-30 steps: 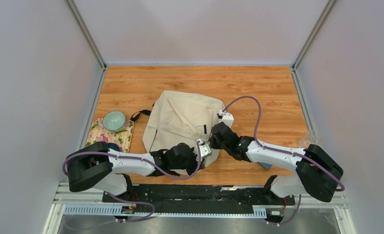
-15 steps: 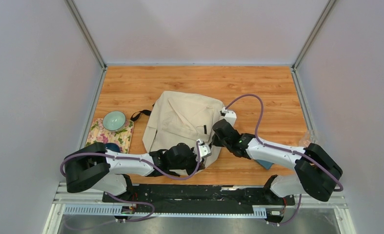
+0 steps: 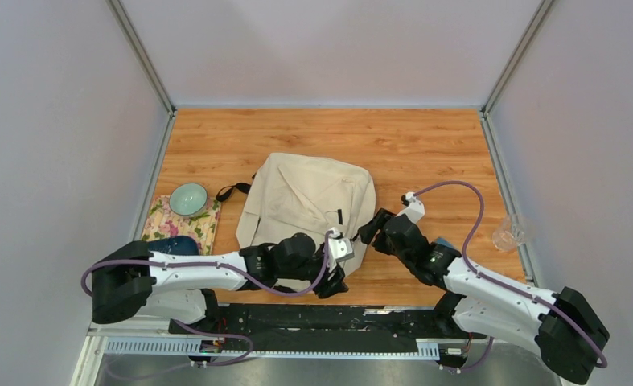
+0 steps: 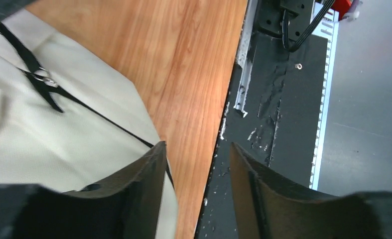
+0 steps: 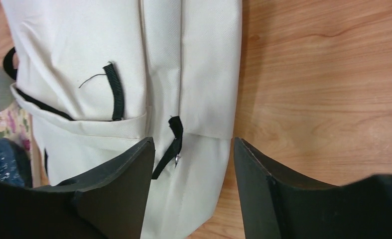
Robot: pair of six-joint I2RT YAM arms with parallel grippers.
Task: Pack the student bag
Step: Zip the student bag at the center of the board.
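two grippers both have their fingers apart and hold nothing. the left gripper [image 4: 196, 149] hangs at the near edge of the table [image 3: 425, 145], with one finger over the near corner of the student bag [image 3: 305, 197]. the right gripper [image 5: 194, 144] is at the bag's right side, and its wrist view shows a black zipper pull [image 5: 175, 130] in the gap. the bag lies flat in the middle of the wooden table. to its left, a pale green bowl [image 3: 188, 199] sits on a flowered mat [image 3: 176, 227].
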